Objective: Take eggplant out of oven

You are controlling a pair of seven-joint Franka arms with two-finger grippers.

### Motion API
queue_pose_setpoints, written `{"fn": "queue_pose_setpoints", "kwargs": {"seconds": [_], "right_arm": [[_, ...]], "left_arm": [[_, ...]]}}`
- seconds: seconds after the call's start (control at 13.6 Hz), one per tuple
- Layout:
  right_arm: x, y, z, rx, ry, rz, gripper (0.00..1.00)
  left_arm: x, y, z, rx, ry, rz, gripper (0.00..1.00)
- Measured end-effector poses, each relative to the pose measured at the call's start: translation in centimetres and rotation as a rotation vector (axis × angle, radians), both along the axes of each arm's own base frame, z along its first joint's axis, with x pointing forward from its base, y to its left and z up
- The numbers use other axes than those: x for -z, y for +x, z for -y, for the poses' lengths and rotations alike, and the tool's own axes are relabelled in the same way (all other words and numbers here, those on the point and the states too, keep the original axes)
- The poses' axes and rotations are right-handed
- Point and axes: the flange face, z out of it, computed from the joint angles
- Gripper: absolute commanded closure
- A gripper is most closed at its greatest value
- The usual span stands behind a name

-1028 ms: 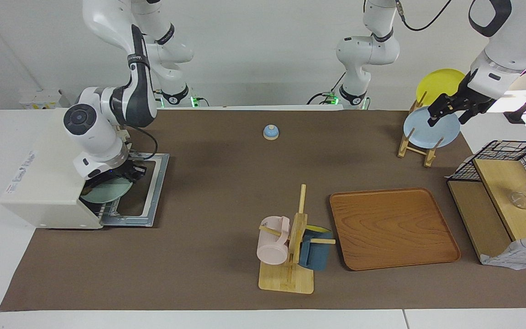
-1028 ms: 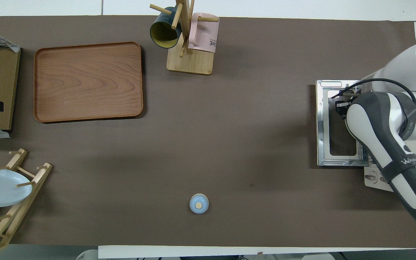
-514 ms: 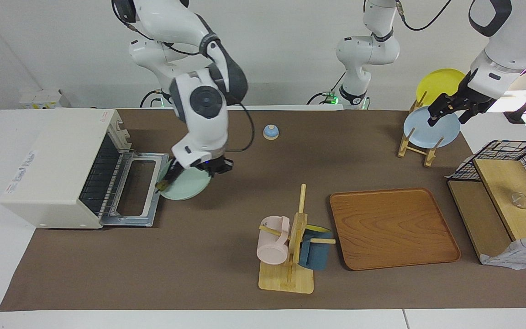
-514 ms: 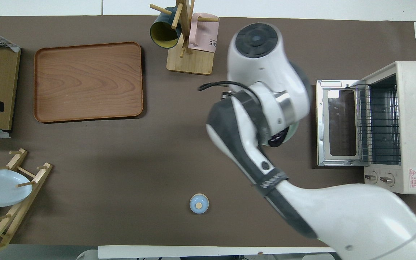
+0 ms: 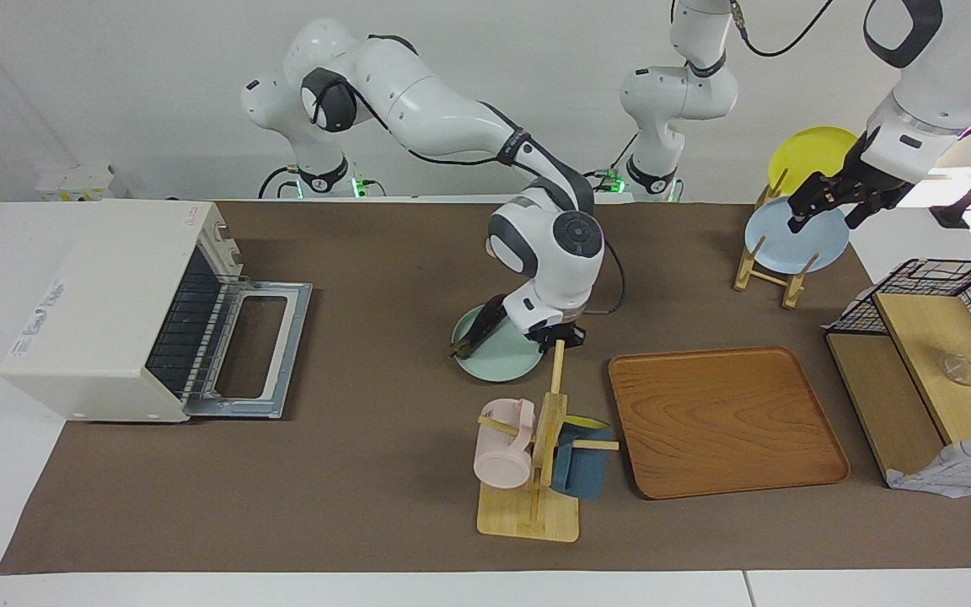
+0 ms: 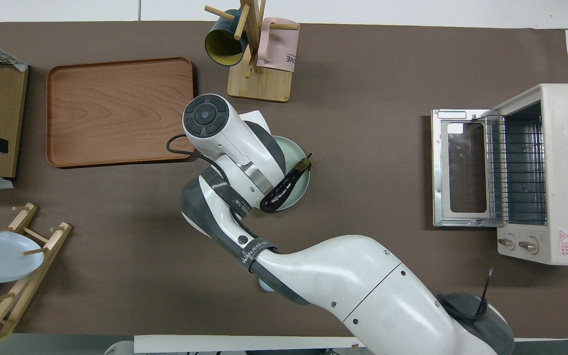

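At mid-tabletop (image 6: pixel 363 74), my right gripper (image 5: pixel 557 337) is clamped on the rim of the pale green plate (image 5: pixel 498 358), as best I can read it. The eggplant (image 6: pixel 284 187) lies loose on that plate. It is already out of the oven (image 6: pixel 565 172), whose door (image 6: pixel 461 167) hangs open w/ nothing visible on the rack.

Clock directions are from the overhead view, w/ the plate at centre and 12 pointing away from the robots.

Risks:
- The eggplant sits diagonally near the plate's 3 o'clock edge, w/ its stem tip poking past the rim at approx. 2 o'clock. Nothing holds it, so a tilt or a jerky set-down could roll it off onto the tabletop.
- I grip only one edge, so the plate could sag or slip if that hold is shallow.
- The mug rack (image 6: pixel 259 84) stands near at 12 o'clock. In the facing view its top peg is just beside my gripper, so drifting that way risks a knock.
- The wooden tray (image 6: pixel 116 113) is at 10 o'clock, and its rim is near my wrist.

Open room:
- Bare tabletop runs from 2 to 4 o'clock, between plate and oven door.
- More bare tabletop lies around 7 to 8 o'clock.

My left gripper (image 5: pixel 827 202) waits high up, off to the side of the dish rack. It is open.
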Motion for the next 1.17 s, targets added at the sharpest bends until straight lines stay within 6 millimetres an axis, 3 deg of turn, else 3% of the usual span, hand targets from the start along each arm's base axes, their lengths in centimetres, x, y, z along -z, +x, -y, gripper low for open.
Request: {"fn": "queue_pose_setpoints", "kwargs": {"seconds": [0.07, 0.15, 0.22, 0.29, 0.44, 0.51, 0.66, 0.73, 0.81, 0.95, 1.1, 1.17], "right_arm": [[-1.1, 0.4, 0.5, 0.015, -0.007, -0.007, 0.50], [-2.7, 1.6, 2.5, 0.027, -0.022, -0.023, 0.50], [-5.3, 3.4, 5.7, 0.016, -0.026, -0.032, 0.50], [-8.0, 5.0, 9.5, 0.002, -0.028, -0.037, 0.62], [-11.6, 6.9, 18.3, -0.023, -0.032, -0.051, 0.89], [-11.6, 6.9, 23.0, -0.065, -0.034, -0.070, 0.97], [-8.7, 5.8, 30.9, -0.147, -0.045, -0.088, 0.99], [-6.3, 4.7, 34.4, -0.179, -0.078, -0.095, 0.99], [-3.7, 3.3, 37.3, -0.218, -0.112, -0.105, 0.99], [0.3, 0.1, 41.2, -0.275, -0.149, -0.128, 0.99], [2.2, -1.4, 43.4, -0.301, -0.165, -0.122, 0.99], [2.8, -1.8, 44.2, -0.316, -0.172, -0.123, 0.99]], "left_arm": [[0.0, 0.0, 0.5, 0.002, 0.001, -0.001, 0.00], [0.3, -0.1, 1.3, 0.007, 0.001, -0.005, 0.00], [1.3, -0.5, 2.7, 0.027, -0.001, -0.007, 0.00], [3.1, -1.1, 4.9, 0.049, -0.005, 0.008, 0.00], [8.8, -3.5, 11.5, 0.069, -0.023, 0.054, 0.00], [12.2, -5.4, 16.6, 0.067, -0.034, 0.085, 0.00], [18.5, -9.5, 27.7, 0.085, -0.057, 0.124, 0.00], [21.0, -11.0, 32.5, 0.115, -0.070, 0.141, 0.00], [23.2, -12.1, 36.1, 0.143, -0.079, 0.153, 0.00], [26.4, -11.8, 39.5, 0.171, -0.089, 0.175, 0.00], [28.8, -10.7, 40.8, 0.176, -0.095, 0.194, 0.00], [30.1, -10.2, 41.3, 0.177, -0.092, 0.196, 0.14]]}}
